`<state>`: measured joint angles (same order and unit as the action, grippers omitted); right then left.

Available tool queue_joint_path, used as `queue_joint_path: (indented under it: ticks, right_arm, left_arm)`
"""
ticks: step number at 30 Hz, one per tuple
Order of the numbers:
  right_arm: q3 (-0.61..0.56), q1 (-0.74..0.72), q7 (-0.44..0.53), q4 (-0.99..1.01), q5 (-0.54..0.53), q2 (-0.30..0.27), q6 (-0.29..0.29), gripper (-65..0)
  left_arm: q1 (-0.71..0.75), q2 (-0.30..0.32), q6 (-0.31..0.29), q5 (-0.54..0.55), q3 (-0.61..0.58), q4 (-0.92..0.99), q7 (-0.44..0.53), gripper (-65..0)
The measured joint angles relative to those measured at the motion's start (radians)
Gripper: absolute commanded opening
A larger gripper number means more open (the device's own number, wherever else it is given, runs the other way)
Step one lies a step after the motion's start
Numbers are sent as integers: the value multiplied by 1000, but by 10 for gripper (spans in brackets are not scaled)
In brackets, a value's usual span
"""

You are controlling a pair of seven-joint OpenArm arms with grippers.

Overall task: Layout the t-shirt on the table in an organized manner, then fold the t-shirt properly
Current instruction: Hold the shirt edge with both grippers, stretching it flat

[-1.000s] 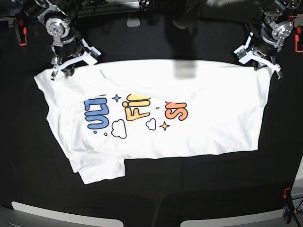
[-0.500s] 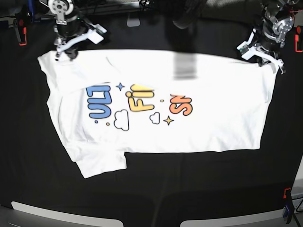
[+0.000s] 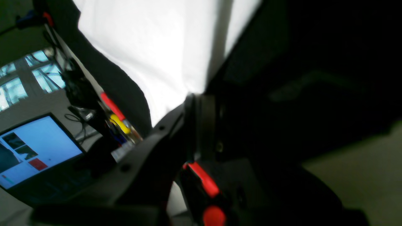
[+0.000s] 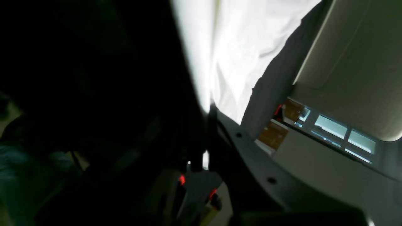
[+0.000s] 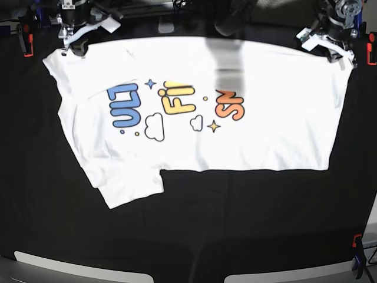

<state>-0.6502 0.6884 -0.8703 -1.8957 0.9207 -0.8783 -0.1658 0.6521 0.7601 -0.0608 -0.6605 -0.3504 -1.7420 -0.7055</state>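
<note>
Black-draped table [image 5: 247, 224], t-shirt [image 5: 265, 130] dragged farther back, left gripper [image 5: 340, 54] and right gripper [image 5: 66, 46] still clamping its corners

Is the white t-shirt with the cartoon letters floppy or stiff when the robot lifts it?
Probably floppy: the white cloth t-shirt with cartoon letters sags and creases between the left gripper and right gripper pinching its far edge. It likely weighs little, since small pinches hold it. Its loose sleeve trails on the black-draped table, so it should drag rather than roll.
</note>
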Motion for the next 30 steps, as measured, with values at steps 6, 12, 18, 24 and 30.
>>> queue_joint_path:
  ticks: [6,12,18,24,30]
  right_arm:
    - [0,7,-11,0,4,0,0,-650]
    - [2,7,-14,0,4,-1,1,-650]
    - [4,48,-14,0,43,-1,8,-650]
    - [4,81,-14,0,56,-3,-4,-650]
    - [4,81,-13,0,52,-3,-4,-636]
  left_arm:
    - [40,0,-19,6,-2,-69,-28,-650]
    - [41,0,-22,13,-2,-89,-29,-650]
    - [42,0,-22,13,-3,-91,-57,-650]
    - [43,0,-22,13,-3,-91,-58,-650]
    - [42,0,-21,54,-3,-93,-61,-650]
